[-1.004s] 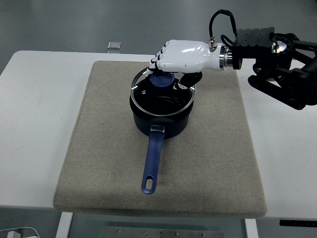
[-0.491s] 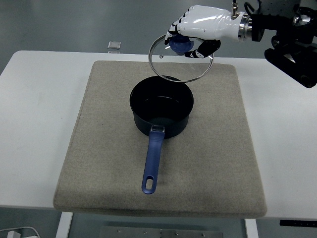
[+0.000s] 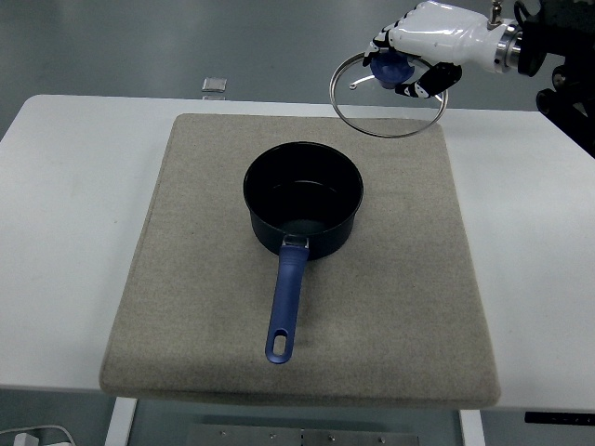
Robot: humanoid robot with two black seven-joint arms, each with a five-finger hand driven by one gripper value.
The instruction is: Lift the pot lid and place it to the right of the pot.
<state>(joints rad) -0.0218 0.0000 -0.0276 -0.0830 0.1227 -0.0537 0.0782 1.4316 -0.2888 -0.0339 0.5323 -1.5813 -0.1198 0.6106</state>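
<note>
Right hand (image 3: 420, 48): fingers closed on the blue knob of the glass lid (image 3: 390, 102) | change: lid raised higher, carried rightward, now above the mat's (image 3: 186, 279) far right corner | pot (image 3: 302, 200): open, mid-mat | remaining: lower lid right of pot.

You have nothing to read here: no text, label, brand, number or sign is legible on anything in the head view. The dark blue pot (image 3: 303, 211), its blue handle (image 3: 285, 308) and the glass lid (image 3: 389, 96) show no markings. The white right hand (image 3: 423, 42) carries no print you can make out, nor does the grey mat (image 3: 167, 288). The small grey object (image 3: 215, 85) at the far edge of the white table (image 3: 65, 204) is too small to tell whether it bears lettering.
</note>
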